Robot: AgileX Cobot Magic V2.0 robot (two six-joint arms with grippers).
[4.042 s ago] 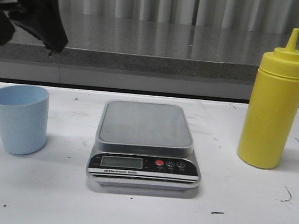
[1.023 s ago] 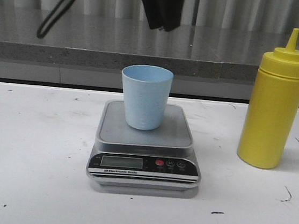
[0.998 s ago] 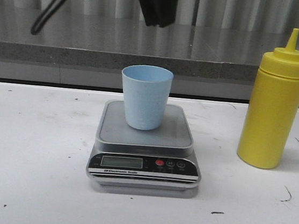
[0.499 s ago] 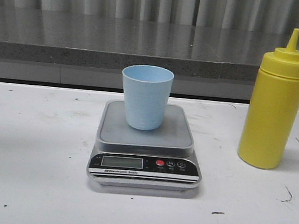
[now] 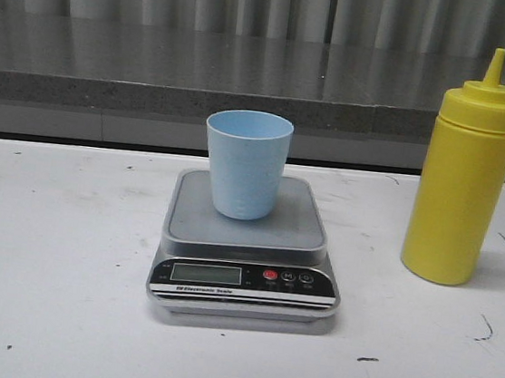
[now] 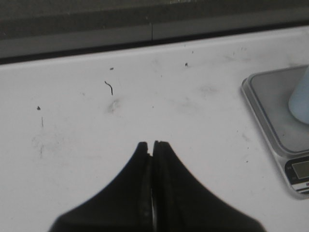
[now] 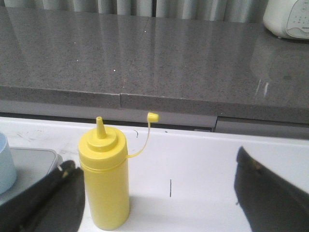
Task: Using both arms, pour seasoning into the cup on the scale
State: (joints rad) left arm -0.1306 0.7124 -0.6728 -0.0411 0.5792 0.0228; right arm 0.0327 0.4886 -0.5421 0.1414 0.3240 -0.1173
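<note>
Grey counter ledge (image 5: 244, 106) behind scale (image 5: 245, 252); cup (image 5: 245, 164) upright on its platform. Seasoning bottle (image 5: 464, 177) right of scale, away from spread-apart right gripper (image 7: 154, 193) fingers (not touching). Left gripper (image 6: 152, 147) clenched, empty, left of scale.

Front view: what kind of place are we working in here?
Probably a kitchen-style test bench: a digital kitchen scale and a yellow seasoning bottle stand on a scuffed white table, with a grey stone counter behind.

Cup (image 5: 245, 164) upright on scale (image 5: 246, 243) — bottle (image 5: 463, 176) beside.
</note>
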